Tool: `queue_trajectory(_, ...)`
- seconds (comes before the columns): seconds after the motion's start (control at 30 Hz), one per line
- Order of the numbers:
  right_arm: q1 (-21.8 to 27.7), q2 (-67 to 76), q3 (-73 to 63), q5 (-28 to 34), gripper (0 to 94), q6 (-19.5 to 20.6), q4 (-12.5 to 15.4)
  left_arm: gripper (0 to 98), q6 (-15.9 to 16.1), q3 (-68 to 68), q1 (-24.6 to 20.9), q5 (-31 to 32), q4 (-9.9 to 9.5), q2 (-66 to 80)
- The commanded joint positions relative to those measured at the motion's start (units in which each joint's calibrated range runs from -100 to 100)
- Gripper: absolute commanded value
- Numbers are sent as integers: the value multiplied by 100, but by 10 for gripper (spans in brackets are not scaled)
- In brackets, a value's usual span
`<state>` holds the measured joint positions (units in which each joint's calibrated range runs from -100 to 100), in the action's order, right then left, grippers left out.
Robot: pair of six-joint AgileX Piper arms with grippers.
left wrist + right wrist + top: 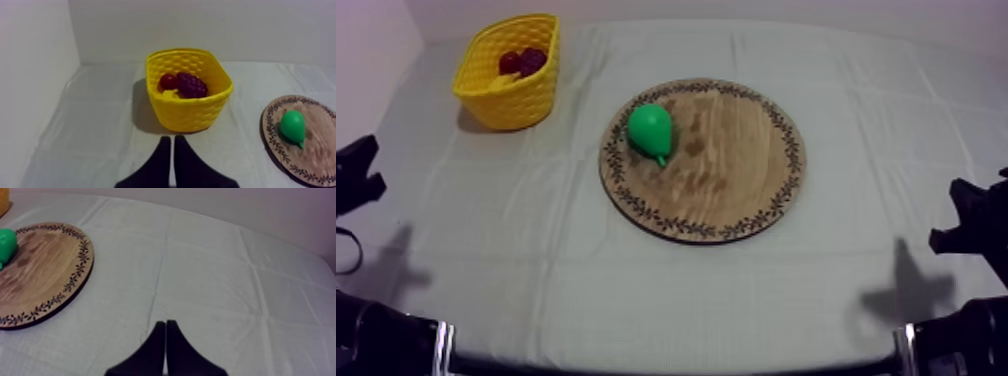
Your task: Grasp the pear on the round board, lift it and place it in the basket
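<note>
Top slants down; low wrist views share board (pixel 45 273).

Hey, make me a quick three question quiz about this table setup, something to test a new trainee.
1. True or false: the grapes lie inside the yellow basket.
2. Where is the pear? A: in the basket. B: on the wooden board. C: held aloft.
3. Fill in: the left gripper and the right gripper are both ____, holding nothing.
Key: 1 true; 2 B; 3 shut.
</note>
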<state>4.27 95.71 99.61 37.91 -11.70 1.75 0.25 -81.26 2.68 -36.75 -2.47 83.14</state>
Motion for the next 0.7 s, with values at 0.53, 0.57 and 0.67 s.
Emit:
queue_trajectory(0.53, 2, 5, 5, -17, 5, -1, -2, 0, -603, 4132, 918, -733, -577, -3814)
queue_trajectory(0.57, 2, 5, 5, -17, 5, 0, -2, 0, -739, 4289, 1034, -748, -697, -4012)
queue_trajectory(0.67, 2, 5, 5, -17, 5, 0, -2, 0, -1035, 4735, 1309, -800, -932, -4564)
